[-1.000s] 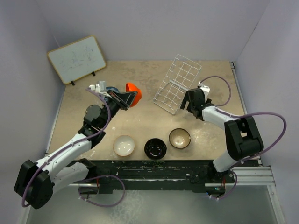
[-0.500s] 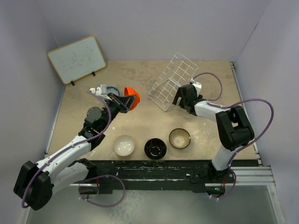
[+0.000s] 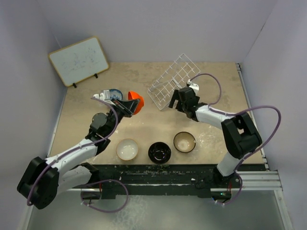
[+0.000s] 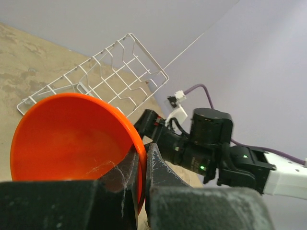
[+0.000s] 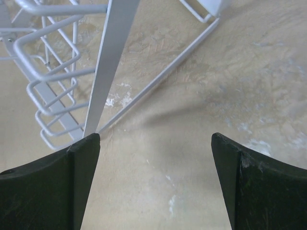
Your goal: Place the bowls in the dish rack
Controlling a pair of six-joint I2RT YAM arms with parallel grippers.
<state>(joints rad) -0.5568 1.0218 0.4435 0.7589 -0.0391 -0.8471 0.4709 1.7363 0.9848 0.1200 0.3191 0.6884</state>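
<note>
My left gripper is shut on the rim of the orange bowl, holding it tilted above the table; the left wrist view shows the rim pinched between the fingers. The blue-patterned bowl peeks out behind that gripper. The white wire dish rack stands tilted at the back centre and also shows in the left wrist view. My right gripper is open at the rack's near right edge, and a rack wire ends by its left finger. The cream-white, black and tan bowls sit in a row near the front.
A whiteboard with a wooden frame leans at the back left. Purple walls close in the table at the back and sides. The right arm's purple cable loops beside the rack.
My right gripper has swung left and the rack has slid and turned left with it. My left gripper has lowered slightly with the orange bowl.
</note>
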